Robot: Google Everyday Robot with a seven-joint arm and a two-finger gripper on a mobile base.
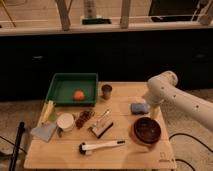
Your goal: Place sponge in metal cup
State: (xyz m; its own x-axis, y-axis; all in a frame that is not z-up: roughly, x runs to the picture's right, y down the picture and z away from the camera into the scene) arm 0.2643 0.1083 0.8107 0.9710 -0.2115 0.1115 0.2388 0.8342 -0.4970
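The sponge [139,108] lies flat on the table [55,156], to the right of the metal cup [106,91] and a little nearer the front edge, apart from it. The metal cup stands upright just right of the green tray [61,86], which holds an orange ball [78,95]. The gripper [152,111] hangs low at the end of the white arm [165,87], just beyond the sponge on the side away from the cup. Whether it is spread or closed cannot be told. A dark red bowl [147,130] sits further front-right of the cup.
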